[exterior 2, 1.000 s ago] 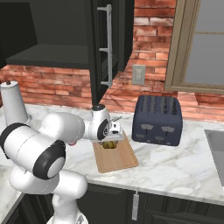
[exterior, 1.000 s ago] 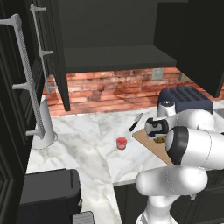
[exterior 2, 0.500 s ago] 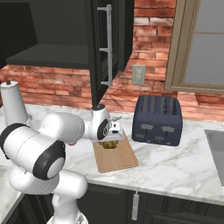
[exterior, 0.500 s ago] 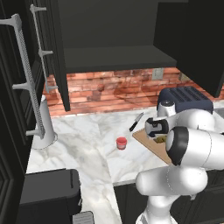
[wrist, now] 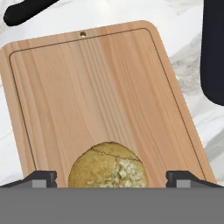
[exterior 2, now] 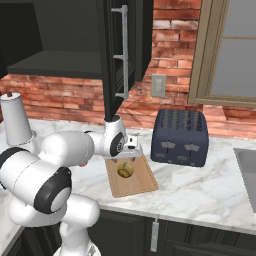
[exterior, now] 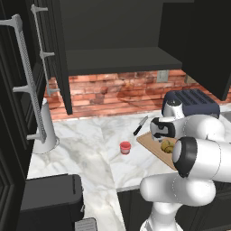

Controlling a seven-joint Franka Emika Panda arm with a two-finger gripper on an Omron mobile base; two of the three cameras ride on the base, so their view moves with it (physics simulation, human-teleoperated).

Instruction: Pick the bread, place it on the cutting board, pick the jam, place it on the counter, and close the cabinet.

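The bread (wrist: pixel 108 166), a cracked golden bun, rests on the near part of the cutting board (wrist: pixel 87 87). My gripper (wrist: pixel 111 177) hangs just above it, open, with a fingertip on each side and a gap to the bun. From the base the bread (exterior: pixel 168 146) (exterior 2: pixel 125 170) lies on the cutting board (exterior: pixel 151 140) (exterior 2: pixel 142 182) under the gripper (exterior: pixel 163 134) (exterior 2: pixel 131 154). The jam (exterior: pixel 125 147), a red jar, stands on the marble counter (exterior: pixel 85 149) left of the board. The cabinet (exterior: pixel 113 58) above stands open, its door (exterior 2: pixel 112 55) swung out.
A black-handled knife (exterior: pixel 140 125) lies behind the board. A dark toaster (exterior: pixel 191 101) (exterior 2: pixel 182 137) stands to the right of it. A white cylinder (exterior: pixel 45 131) (exterior 2: pixel 16 120) stands at the counter's left, a black appliance (exterior: pixel 49 198) sits near the front left, and a sink (exterior 2: pixel 247 165) is at the far right.
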